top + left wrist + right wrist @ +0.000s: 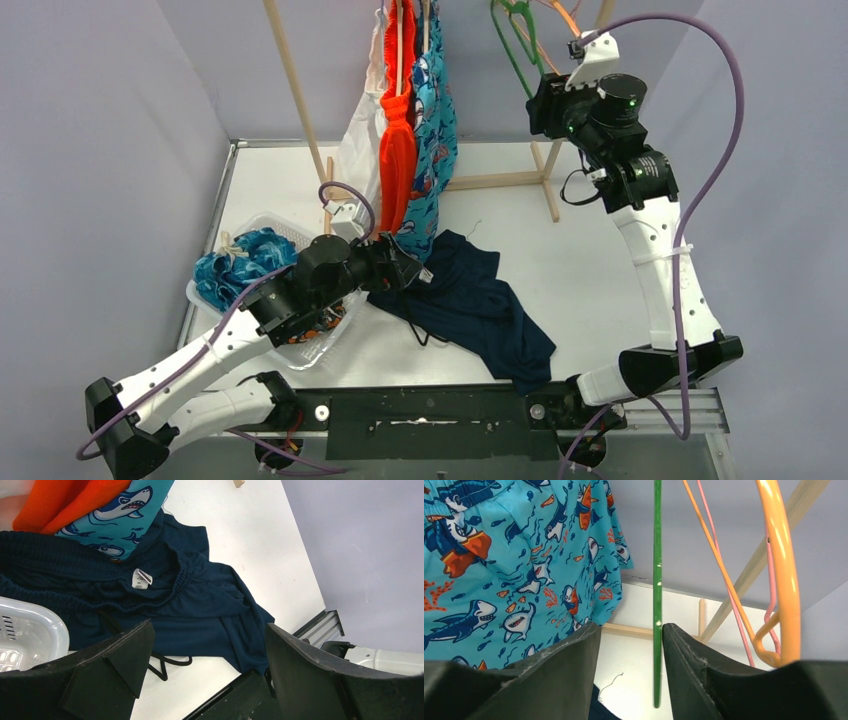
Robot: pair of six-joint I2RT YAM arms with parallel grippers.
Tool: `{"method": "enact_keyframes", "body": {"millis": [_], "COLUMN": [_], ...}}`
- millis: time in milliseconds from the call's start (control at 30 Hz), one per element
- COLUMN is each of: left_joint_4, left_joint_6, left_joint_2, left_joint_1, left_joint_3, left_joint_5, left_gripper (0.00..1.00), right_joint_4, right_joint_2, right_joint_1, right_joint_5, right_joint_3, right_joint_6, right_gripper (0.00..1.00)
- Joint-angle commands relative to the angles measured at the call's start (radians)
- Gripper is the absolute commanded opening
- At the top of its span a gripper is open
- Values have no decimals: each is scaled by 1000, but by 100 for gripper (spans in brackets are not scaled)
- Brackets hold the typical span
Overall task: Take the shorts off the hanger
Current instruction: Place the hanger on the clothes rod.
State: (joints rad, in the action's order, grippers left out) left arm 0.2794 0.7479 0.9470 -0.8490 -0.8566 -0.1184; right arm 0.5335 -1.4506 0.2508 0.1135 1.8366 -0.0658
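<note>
While teal shark shorts [437,120] and orange shorts [397,150] hang up on the rack [290,80] | navy shorts [480,300] lie crumpled on the table [590,260] | left gripper [207,630] spread wide well above them | right gripper [631,627] loose, jaws parted around green hanger [657,580]

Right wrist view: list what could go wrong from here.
1. The green hanger runs between the parted fingers of the right gripper; pulling away sideways could drag it into the orange hanger and tangle them.
2. The shark-print shorts hang close beside one finger; swinging that way might snag the fabric.
</note>
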Motion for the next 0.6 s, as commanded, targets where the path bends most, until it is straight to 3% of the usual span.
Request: {"method": "enact_keyframes", "body": {"millis": [0, 467, 567], "left_joint_4": [-55, -29, -31], "left_joint_6": [1, 15, 22], "left_joint_2": [2, 37, 46], "left_joint_1": [1, 1, 1], "left_joint_3": [-14, -10, -3], "left_joint_5": [17, 38, 47], "left_gripper": [81, 81, 81], "right_joint_4": [-28, -25, -24], "right_joint_2": [70, 340, 434], "right_joint_1": [-10, -10, -9], "right_joint_5": [0, 16, 25], "right_joint_3": [-21, -397, -529], "right_joint_6": [-1, -63, -116], "right_gripper": [52, 59, 68]}}
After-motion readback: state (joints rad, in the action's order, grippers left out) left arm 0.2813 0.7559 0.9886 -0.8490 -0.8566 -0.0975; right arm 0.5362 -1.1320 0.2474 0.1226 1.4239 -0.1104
